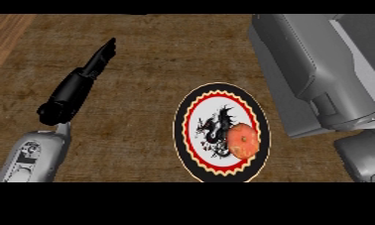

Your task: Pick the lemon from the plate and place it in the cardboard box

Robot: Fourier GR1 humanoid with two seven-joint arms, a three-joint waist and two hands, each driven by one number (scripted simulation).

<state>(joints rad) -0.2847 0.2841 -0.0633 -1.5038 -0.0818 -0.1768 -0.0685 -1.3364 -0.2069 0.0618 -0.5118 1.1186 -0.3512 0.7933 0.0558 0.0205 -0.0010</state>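
Orange fruit (242, 140) sits by the plate (192, 135)'s right rim; my left hand (77, 87), fingers straight, rests well left; brown counter (147, 55) bare between.

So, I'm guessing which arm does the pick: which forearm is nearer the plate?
The right forearm, the grey bulk at the view's right, close beside the plate. The left hand lies farther off across the counter.
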